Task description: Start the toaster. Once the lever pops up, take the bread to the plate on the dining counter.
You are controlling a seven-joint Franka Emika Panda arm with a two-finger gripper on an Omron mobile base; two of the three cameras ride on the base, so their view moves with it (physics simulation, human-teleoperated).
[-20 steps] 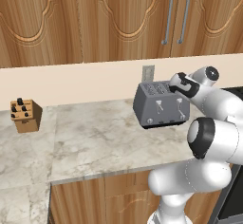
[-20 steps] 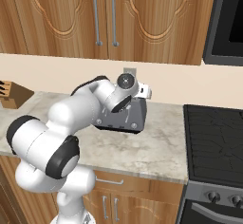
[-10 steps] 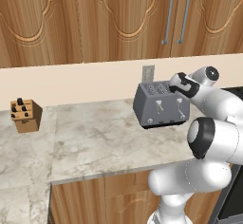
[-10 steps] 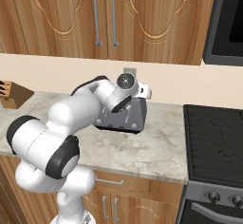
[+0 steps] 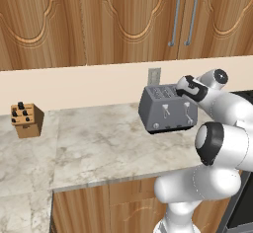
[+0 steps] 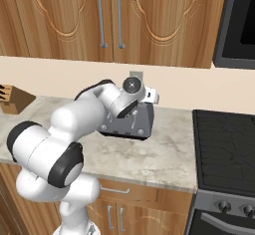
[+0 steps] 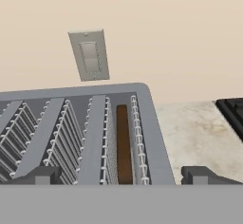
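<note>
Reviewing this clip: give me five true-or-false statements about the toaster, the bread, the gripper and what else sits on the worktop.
1. The bread sits in the toaster's slot nearest the stove. True.
2. The gripper is clamped on the bread. False: its jaws stand open above the toaster, holding nothing.
3. A knife block stands on the worktop far from the toaster. True.
4. The toaster has two slots. False: four slots show.
5. A wall switch is behind the toaster. True.
</note>
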